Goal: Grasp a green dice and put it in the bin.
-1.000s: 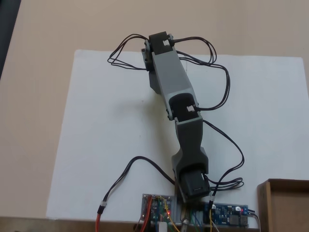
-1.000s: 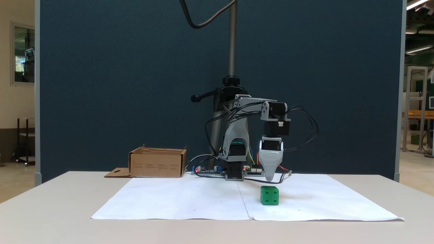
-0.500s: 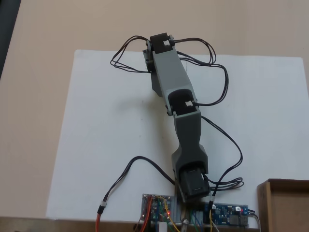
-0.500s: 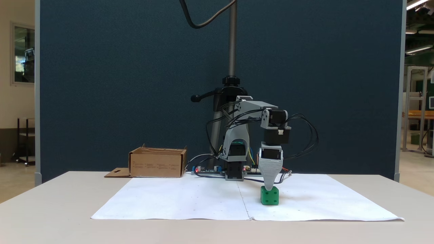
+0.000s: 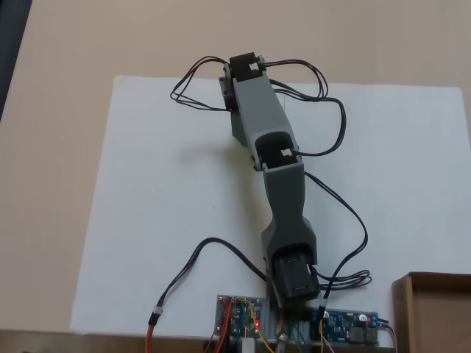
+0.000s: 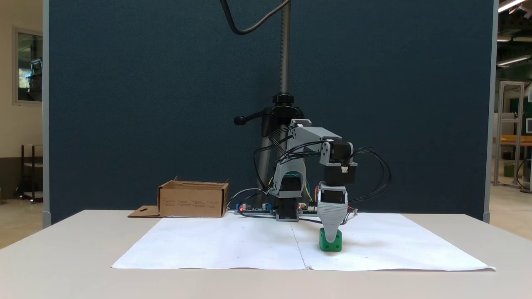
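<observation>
We are looking at a grey plastic arm [image 5: 266, 140] with black servo blocks, thin black cables [image 6: 380, 174] looping beside it, and a ribbed, tapering grey gripper [image 6: 331, 240].

The beige table [image 6: 62, 249] carries a white paper sheet [image 6: 232, 249]. On the sheet, the green dice [image 6: 325, 245] sits directly under the gripper [image 6: 331, 240]. Behind the arm, the circuit boards [image 6: 253, 209] lie at its base. The bin [image 6: 193, 199] stands on the table well left of the gripper in this fixed view.
</observation>
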### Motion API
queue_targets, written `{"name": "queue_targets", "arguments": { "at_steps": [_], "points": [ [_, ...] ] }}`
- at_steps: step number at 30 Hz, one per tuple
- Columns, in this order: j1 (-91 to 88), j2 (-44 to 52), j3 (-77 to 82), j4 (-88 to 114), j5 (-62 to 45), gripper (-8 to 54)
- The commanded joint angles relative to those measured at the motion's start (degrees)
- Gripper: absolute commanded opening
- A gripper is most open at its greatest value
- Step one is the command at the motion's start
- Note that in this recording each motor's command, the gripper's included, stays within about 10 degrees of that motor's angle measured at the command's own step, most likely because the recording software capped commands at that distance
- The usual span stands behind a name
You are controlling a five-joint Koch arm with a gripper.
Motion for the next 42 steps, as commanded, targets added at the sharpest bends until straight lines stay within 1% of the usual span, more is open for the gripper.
{"name": "queue_targets", "arguments": {
  "at_steps": [1, 3, 6, 10, 12, 14, 15, 20, 24, 28, 32, 35, 39, 42],
  "points": [
    [1.1, 0.1, -2.9, -3.9, -3.6, 42.3],
    [1.2, -0.8, -2.9, -4.8, -3.6, 41.8],
    [1.2, -1.5, -2.9, -5.5, -3.6, 38.0],
    [1.3, -2.5, -2.9, -6.9, -3.5, 28.0],
    [1.3, -2.8, -2.9, -6.9, -3.5, 19.5],
    [1.8, -2.8, -2.8, -6.9, -3.5, 12.8],
    [2.1, -2.8, -2.9, -6.9, -3.5, 11.8],
    [7.9, -2.7, -3.3, -13.4, -3.4, 11.8],
    [16.1, -0.7, -6.3, -13.0, -3.4, 11.8],
    [29.3, 6.7, -6.5, -12.8, -4.0, 11.8],
    [43.5, 12.5, -6.6, -10.9, -8.6, 11.8],
    [56.3, 16.7, -6.6, -6.9, -9.8, 11.8],
    [70.1, 19.7, -6.5, -4.9, -15.0, 11.8],
    [80.0, 19.9, -6.8, -5.4, -19.2, 11.8]
  ]
}}
